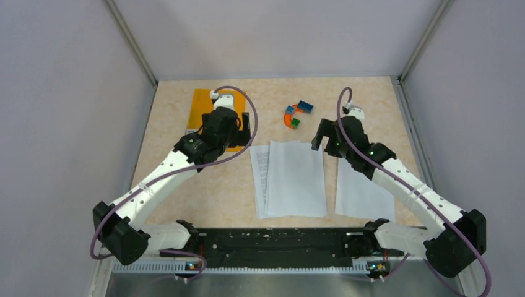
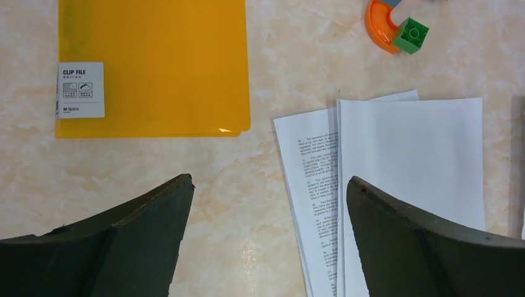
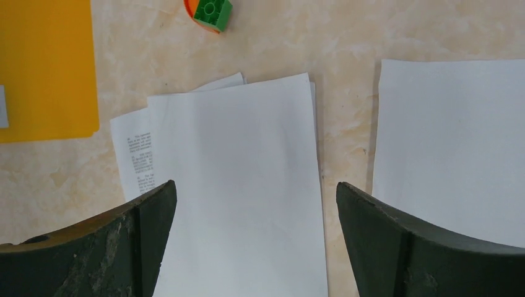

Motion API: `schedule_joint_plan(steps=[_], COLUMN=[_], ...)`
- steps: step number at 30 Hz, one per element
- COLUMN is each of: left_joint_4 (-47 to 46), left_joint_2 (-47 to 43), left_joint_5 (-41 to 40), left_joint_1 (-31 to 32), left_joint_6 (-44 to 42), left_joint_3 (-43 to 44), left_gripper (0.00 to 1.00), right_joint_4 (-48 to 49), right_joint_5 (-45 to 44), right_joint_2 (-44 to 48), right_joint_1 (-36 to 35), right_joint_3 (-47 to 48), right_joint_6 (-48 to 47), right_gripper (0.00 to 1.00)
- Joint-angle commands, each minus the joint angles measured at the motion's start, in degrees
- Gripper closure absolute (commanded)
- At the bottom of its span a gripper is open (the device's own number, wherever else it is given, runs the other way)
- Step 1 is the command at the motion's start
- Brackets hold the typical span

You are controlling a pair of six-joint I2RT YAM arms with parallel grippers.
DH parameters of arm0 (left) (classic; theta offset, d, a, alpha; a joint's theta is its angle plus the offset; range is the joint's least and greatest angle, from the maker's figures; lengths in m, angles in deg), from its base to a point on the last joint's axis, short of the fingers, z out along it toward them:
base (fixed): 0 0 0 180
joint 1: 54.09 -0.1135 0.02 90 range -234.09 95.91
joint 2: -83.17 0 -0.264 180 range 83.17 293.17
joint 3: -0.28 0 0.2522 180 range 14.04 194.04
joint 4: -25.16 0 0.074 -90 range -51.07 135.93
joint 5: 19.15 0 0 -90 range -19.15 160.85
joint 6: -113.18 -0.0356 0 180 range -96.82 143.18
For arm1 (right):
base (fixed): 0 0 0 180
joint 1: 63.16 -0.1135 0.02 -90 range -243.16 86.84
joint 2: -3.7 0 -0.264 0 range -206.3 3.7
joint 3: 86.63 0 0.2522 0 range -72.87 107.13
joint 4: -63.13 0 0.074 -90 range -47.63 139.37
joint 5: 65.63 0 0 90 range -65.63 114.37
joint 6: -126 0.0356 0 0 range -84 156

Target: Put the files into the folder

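Black rail (image 1: 260, 246) and both arm bases fill 6 o'clock of the top view. The left arm (image 1: 167, 170) reaches up to 11 o'clock and its head covers part of the orange folder (image 1: 203, 106). The right arm (image 1: 408, 185) reaches to 2 o'clock. The beige, marbled table (image 1: 216, 185) is closed in by pale grey walls (image 1: 56, 111) with metal corner posts. The files (image 1: 296, 179) lie at the middle in a loose stack, and a lone sheet (image 1: 359, 192) lies just beside them at 4 o'clock. An orange curve (image 1: 288, 120), a green block (image 1: 296, 122) and a blue block (image 1: 304, 106) sit at 12 o'clock.

From the left wrist, the left fingers (image 2: 124, 241) stand wide at 7 and 5 o'clock, holding nothing, with table and the edge of a printed sheet between them. The folder lies flat and shut at 10 o'clock, with a white label (image 2: 80, 90) on its left edge. The files run from 3 to 5 o'clock, printed text showing on a lower sheet.

From the right wrist, the right fingers (image 3: 99, 247) also stand wide and hold nothing, above the stack. The lone sheet is at 3 o'clock and the folder's corner at 9 o'clock.
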Motion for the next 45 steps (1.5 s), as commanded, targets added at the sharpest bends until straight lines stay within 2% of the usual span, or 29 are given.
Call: schedule_joint_plan(steps=[1, 22, 32, 35, 43, 45], left_joint_4=[0.1, -2.04, -3.83, -4.67, -8.22, -8.29], left_joint_2=[1.3, 0.17, 2.4, 4.38, 12.47, 14.02], left_joint_5=[1.29, 7.35, 10.53, 10.98, 11.23, 12.15], left_joint_1=[-0.39, -4.43, -5.84, -8.49, -23.36, -25.04], left_joint_6=[-1.39, 4.24, 7.6, 8.97, 12.19, 11.47], left_joint_3=[3.15, -1.28, -2.98, -2.05, 1.41, 2.75], left_gripper=[0.02, 0.02, 0.04, 0.04, 0.06, 0.07], right_joint_4=[1.16, 3.24, 4.59, 5.98, 11.4, 11.72], right_joint_5=[-2.03, 2.66, 4.09, 6.39, 13.48, 13.84], right_joint_2=[0.21, -1.95, -3.28, -4.52, -11.59, -13.02], right_joint_1=[0.19, 0.2, 0.16, 0.17, 0.0, -0.79], right_joint_3=[3.84, 1.87, 0.72, 0.56, 3.74, 4.68], right_joint_6=[0.15, -2.21, -2.78, -2.74, -1.03, -1.34], right_gripper=[0.01, 0.01, 0.01, 0.01, 0.01, 0.01])
